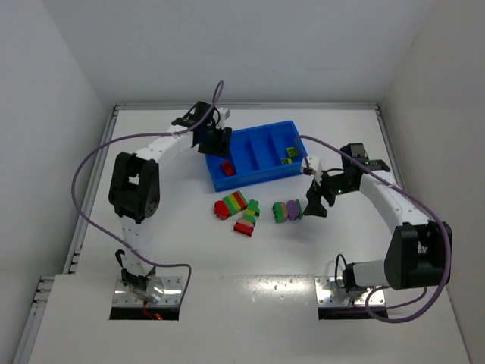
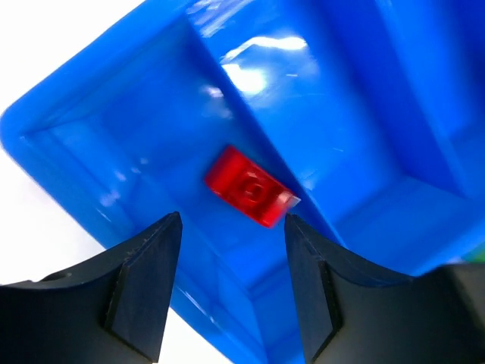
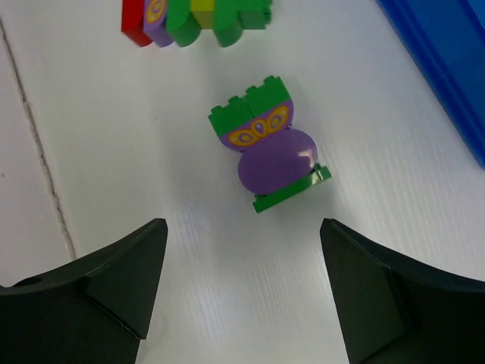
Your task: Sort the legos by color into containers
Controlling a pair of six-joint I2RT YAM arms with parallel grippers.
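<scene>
Left gripper [image 2: 231, 227] hovering, jaws apart, over red brick [image 2: 250, 187] in blue tray [image 2: 91, 152], right gripper [image 3: 239, 235] gaping empty, green-purple stack [image 3: 265, 148] lying at its twelve o'clock

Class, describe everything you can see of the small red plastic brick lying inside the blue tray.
The small red plastic brick is flat, rectangular and glossy, with a round ring moulded on its upper face. It lies alone on the floor of the leftmost compartment of the bright blue plastic tray, beside a divider wall and skewed to it. Nothing grips it: the left gripper hangs open above, clear of it.
</scene>
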